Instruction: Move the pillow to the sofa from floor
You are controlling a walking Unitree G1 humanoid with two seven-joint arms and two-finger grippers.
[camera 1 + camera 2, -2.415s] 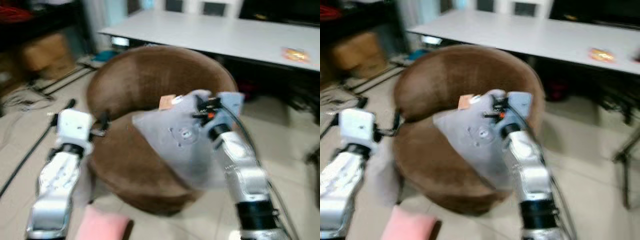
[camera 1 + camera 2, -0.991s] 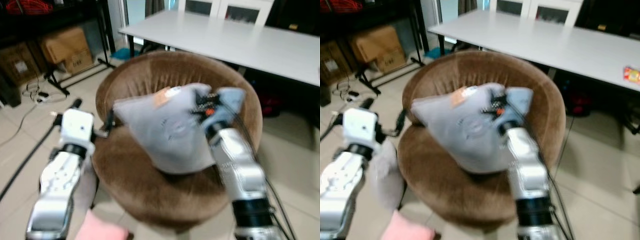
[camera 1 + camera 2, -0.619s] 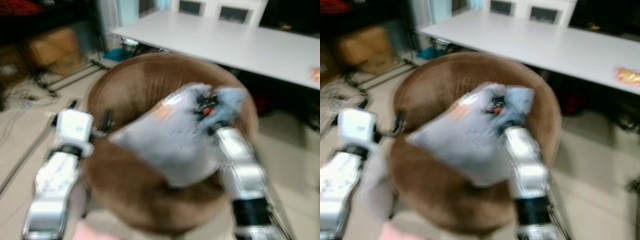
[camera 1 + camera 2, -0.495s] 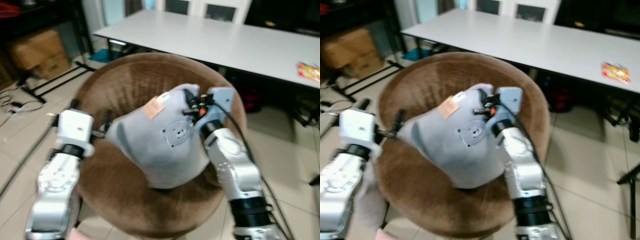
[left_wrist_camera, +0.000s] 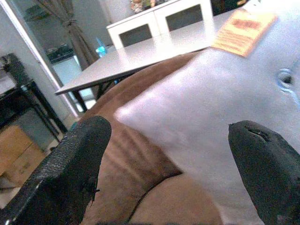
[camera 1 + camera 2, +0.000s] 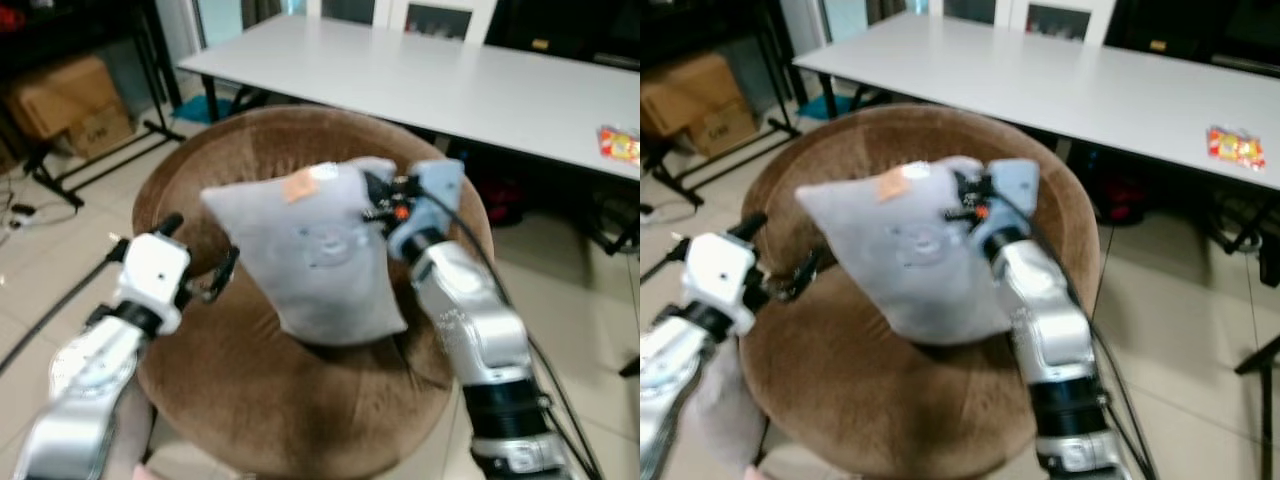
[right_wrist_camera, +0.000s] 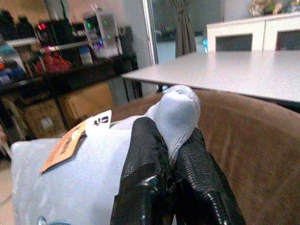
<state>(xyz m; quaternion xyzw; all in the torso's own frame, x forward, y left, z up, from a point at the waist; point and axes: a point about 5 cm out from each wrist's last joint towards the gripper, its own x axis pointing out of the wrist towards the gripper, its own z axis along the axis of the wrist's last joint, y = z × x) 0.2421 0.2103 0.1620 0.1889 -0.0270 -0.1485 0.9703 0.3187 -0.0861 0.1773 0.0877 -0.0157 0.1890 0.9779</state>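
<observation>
Pale floor tiles point(image 6: 560, 300) surround a round brown velvet sofa chair point(image 6: 290, 400), and a long white table point(image 6: 480, 85) stands just behind it at 12 o'clock. Cardboard boxes point(image 6: 70, 105) sit beneath a dark rack at 10 o'clock, and a small bright packet point(image 6: 620, 143) lies on the table at 2 o'clock. The grey pillow point(image 6: 315, 250) hangs over the seat of the chair, its lower edge at or just above the cushion, with an orange tag point(image 6: 300, 185) near its top edge. The right gripper point(image 7: 176, 154) is clamped on the pillow's upper corner, whose fabric bulges out above the closed fingers point(image 7: 145, 159). At 9 o'clock from the pillow, the left gripper point(image 6: 195, 265) hovers over the chair's rim with its fingers point(image 5: 70, 164) spread wide apart, the pillow's side facing the gap between them.
</observation>
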